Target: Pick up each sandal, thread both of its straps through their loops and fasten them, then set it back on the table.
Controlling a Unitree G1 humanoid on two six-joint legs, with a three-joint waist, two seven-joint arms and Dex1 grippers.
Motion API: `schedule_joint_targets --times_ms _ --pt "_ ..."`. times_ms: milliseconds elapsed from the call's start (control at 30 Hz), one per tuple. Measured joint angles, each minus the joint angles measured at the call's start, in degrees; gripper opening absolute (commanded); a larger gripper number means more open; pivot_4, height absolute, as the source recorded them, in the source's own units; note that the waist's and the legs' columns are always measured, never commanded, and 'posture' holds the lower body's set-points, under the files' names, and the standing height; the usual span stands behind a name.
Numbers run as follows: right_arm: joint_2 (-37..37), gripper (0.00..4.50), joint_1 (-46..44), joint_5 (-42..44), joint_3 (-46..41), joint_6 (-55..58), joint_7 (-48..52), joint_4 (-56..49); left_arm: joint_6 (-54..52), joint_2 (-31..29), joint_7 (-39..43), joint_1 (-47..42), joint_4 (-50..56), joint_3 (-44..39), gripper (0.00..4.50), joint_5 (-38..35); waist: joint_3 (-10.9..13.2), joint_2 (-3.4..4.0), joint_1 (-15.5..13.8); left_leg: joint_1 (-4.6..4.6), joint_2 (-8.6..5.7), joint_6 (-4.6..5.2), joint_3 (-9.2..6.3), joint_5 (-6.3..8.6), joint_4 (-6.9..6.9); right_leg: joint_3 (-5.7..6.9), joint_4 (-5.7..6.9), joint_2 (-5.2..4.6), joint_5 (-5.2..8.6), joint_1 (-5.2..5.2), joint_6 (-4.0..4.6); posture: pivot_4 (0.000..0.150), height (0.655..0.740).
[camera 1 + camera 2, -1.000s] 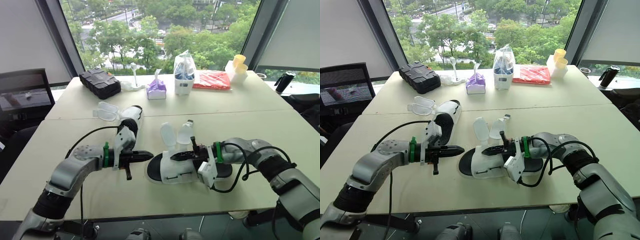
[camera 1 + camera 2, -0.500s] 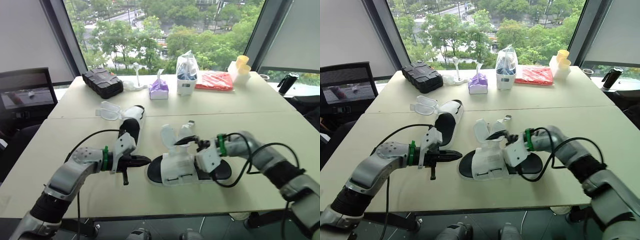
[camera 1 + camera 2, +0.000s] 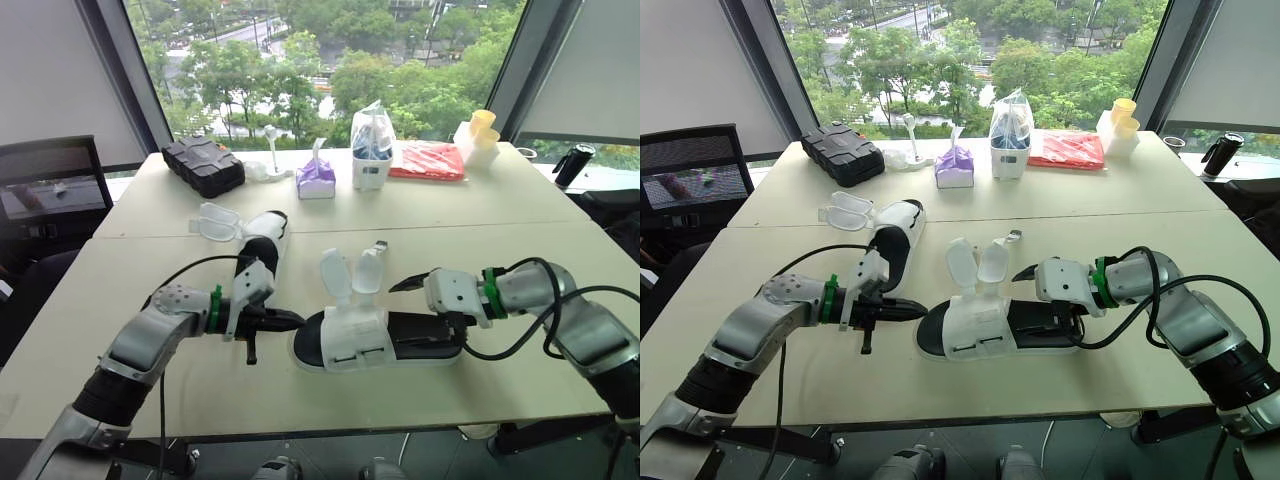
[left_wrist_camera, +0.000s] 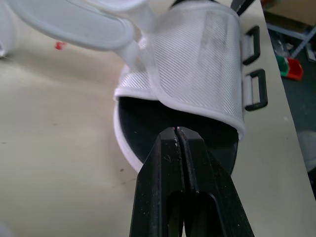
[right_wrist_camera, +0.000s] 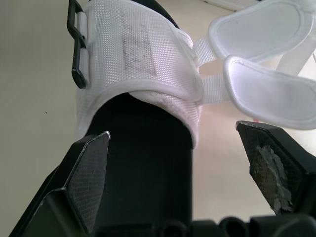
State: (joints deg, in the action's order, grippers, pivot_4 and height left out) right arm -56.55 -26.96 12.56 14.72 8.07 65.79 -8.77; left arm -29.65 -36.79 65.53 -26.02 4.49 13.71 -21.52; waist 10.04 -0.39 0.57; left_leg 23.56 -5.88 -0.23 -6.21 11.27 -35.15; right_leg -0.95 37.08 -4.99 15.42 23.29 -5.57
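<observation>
Near-centre on the pale table point(image 3: 520, 240), the white mesh, black-soled sandal point(image 3: 380, 340) lies flat, white straps point(image 3: 352, 272) unthreaded; right gripper point(image 3: 412, 292) has backed heelward off them, jaws wide, left gripper point(image 3: 290, 318) closed, empty, at toe, so threading remains unstarted.

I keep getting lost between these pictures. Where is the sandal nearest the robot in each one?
Left eye view: sandal low centre, between the arms.
Right eye view: sandal low centre too.
Left wrist view: sandal, toe end just beyond the shut left gripper.
Right wrist view: sandal ahead of the open right gripper.
Shared landmark: its two raised white straps.
</observation>
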Motion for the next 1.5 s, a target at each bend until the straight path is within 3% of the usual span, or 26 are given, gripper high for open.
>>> schedule_joint_targets --times_ms 567,1000,1333,1500 --pt "4.07 4.45 3.3 1.33 -3.65 14.77 -2.92 -7.18 2.47 8.35 -3.43 0.77 -2.32 4.13 0.0 5.52 0.02 -0.04 -0.08 0.04 0.0 0.02 -0.01 0.01 0.01 0.06 -0.03 -0.01 -0.05 0.02 -0.1 0.15 0.74" --pt "7.74 4.45 3.69 -0.02 -3.12 17.32 -3.57 -7.57 1.65 11.19 -5.9 1.06 -2.48 3.91 0.0 6.3 0.02 -0.05 -0.19 0.04 -0.01 0.02 -0.01 0.01 0.0 0.07 -0.04 -0.02 -0.06 0.0 -0.12 0.15 0.74" --pt "6.1 4.45 2.09 -0.77 -6.74 15.29 -2.36 0.33 4.05 10.92 -5.73 2.76 -1.68 4.65 0.0 7.25 0.02 -0.05 -0.2 0.04 -0.03 0.02 -0.01 0.01 0.0 0.08 -0.07 -0.02 -0.05 -0.02 -0.12 0.15 0.74" --pt "7.33 4.45 -2.75 4.95 -12.44 20.67 -2.33 4.84 4.26 10.7 -5.86 3.08 -1.67 4.57 0.0 7.27 0.0 -0.02 -0.08 0.02 -0.02 0.03 -0.01 0.01 0.0 0.08 -0.06 -0.02 -0.05 -0.06 -0.12 0.15 0.74"
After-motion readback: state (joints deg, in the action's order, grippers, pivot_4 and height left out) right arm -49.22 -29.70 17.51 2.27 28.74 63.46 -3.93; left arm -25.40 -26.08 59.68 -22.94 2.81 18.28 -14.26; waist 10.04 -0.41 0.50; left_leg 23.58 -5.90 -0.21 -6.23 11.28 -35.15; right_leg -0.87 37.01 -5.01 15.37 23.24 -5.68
